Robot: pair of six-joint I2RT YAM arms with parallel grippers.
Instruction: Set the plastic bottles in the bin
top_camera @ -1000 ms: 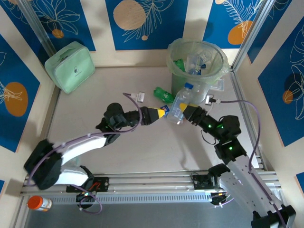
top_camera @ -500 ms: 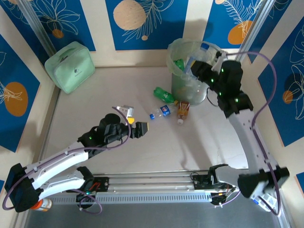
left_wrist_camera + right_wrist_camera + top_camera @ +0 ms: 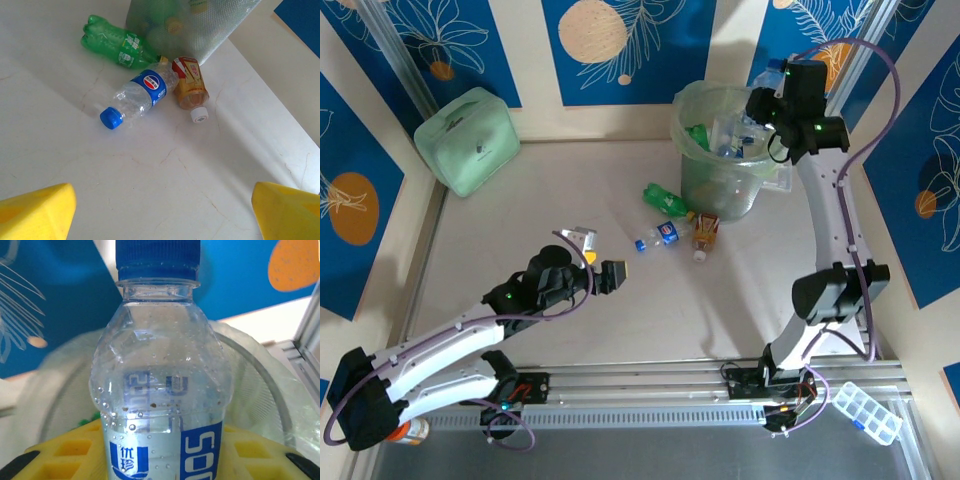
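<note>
My right end effector (image 3: 160,460) is closed snugly on a clear blue-capped bottle (image 3: 157,390). Its yellow pads (image 3: 65,450) grip the labelled lower body, and the cap points away from my wrist, up at the rim of the bin (image 3: 725,180). My left end effector (image 3: 160,215) hangs wide open and empty above the desk (image 3: 150,170), touching nothing. Ahead of it, by the bin's foot, lie a green bottle (image 3: 115,45), a Pepsi-labelled bottle (image 3: 135,97) and a red-orange labelled bottle (image 3: 190,85) just beside it.

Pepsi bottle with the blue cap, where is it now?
In the left wrist view the Pepsi bottle lies on its side left of centre, between the green bottle and the red-labelled bottle, just before the bin.
</note>
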